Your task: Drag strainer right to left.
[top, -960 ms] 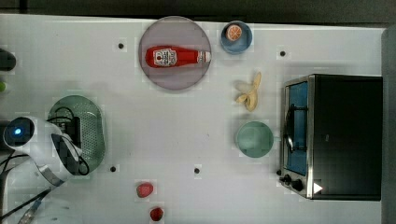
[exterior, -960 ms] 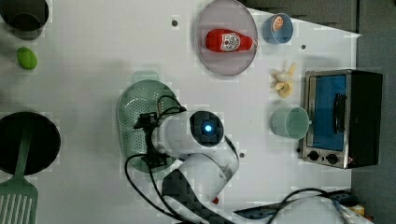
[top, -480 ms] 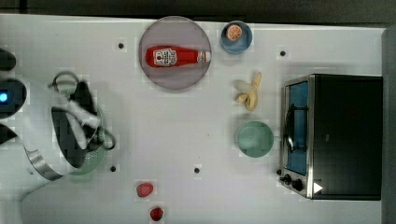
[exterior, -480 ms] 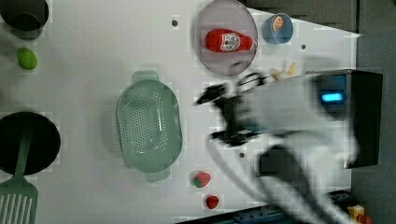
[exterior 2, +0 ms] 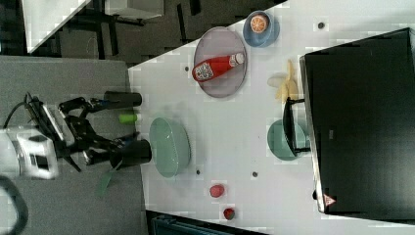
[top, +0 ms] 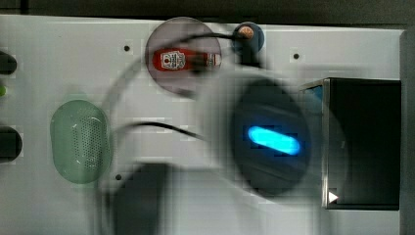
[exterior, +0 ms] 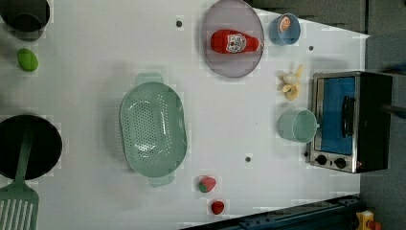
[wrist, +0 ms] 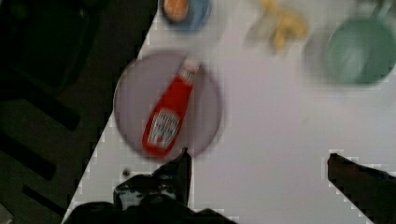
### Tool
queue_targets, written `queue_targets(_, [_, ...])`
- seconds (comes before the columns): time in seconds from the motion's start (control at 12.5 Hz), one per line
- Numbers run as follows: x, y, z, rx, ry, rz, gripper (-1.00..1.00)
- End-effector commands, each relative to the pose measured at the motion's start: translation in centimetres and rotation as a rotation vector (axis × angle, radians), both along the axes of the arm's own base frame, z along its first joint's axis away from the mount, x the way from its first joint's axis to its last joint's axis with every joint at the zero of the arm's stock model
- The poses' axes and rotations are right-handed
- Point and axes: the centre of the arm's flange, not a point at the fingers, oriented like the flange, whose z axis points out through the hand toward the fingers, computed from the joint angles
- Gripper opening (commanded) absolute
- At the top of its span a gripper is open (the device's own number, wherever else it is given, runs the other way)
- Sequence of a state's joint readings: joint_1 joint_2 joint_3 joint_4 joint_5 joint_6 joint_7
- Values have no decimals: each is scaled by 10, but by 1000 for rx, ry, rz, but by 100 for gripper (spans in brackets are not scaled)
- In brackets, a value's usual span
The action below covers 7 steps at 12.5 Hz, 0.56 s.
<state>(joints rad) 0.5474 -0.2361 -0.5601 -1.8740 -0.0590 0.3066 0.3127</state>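
The gripper (wrist: 257, 163) hangs above the white table (wrist: 280, 121) with its two dark fingers (wrist: 180, 170) spread wide and nothing between them. Just past the fingertips in the wrist view lies a red ketchup bottle (wrist: 166, 121) on a grey-pink plate (wrist: 130, 102); its white label carries print too small to read. Beyond the plate sit a blue bowl (wrist: 187, 9) holding something orange, a blurred yellow item, perhaps a banana (wrist: 280, 25), and a round green bowl (wrist: 359, 51).

The strainer (exterior: 152, 127) lies flat on the table, its dotted middle showing, well apart from the gripper. In the left view it sits left of centre, between a black pan (exterior: 28, 146) with a green spatula (exterior: 16, 203) and the plate (exterior: 232, 67). Two small red fruits (exterior: 207, 184) lie near its lower end, and a toaster oven (exterior: 347, 122) stands at the left view's right edge.

The right view shows the gripper (exterior 2: 112, 129) raised off the table's edge, beside a black cup (exterior 2: 129, 152). The top view catches the arm (top: 269, 142) as a blur with a blue light, covering the round bowl and the yellow item.
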Motion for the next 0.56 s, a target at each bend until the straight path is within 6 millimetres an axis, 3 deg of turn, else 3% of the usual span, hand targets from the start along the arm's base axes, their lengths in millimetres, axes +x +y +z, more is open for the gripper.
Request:
queue_targets(0.08, [-5,-19,-44,-131,143,350,100])
queue_targets(0.24, [-7,-33,-45,-138,145,348,100])
queue_targets(0.56, [-6,-32,-47,-141,147,350,100])
